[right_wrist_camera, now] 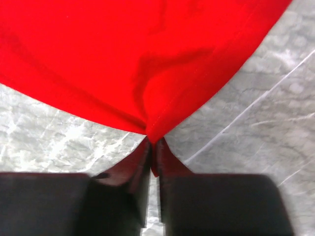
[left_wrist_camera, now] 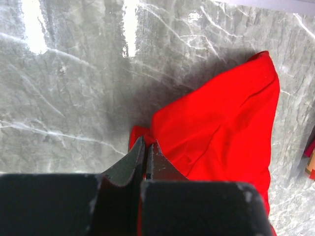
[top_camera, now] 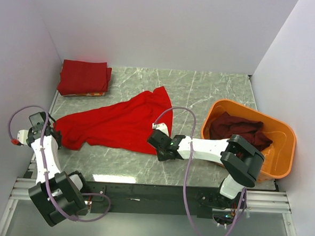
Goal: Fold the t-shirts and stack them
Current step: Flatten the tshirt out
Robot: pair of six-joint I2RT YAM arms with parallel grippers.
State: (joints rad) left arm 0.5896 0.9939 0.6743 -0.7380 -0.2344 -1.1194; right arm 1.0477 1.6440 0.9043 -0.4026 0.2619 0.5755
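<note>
red t-shirt (top_camera: 119,123), edges pinched in both jaws

Spread t-shirt (top_camera: 119,123) bright red — folded t-shirt (top_camera: 84,77) darker red; tub (top_camera: 280,140) orange — tubbed t-shirt (top_camera: 241,128) maroon; table (top_camera: 202,88) grey, white-veined.

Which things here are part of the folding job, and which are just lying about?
Job: bright red t-shirt, pinched by left pincer and right pincer; folded dark red t-shirt; maroon t-shirt.
Lying about: orange tub holding the maroon one; marble table.
</note>
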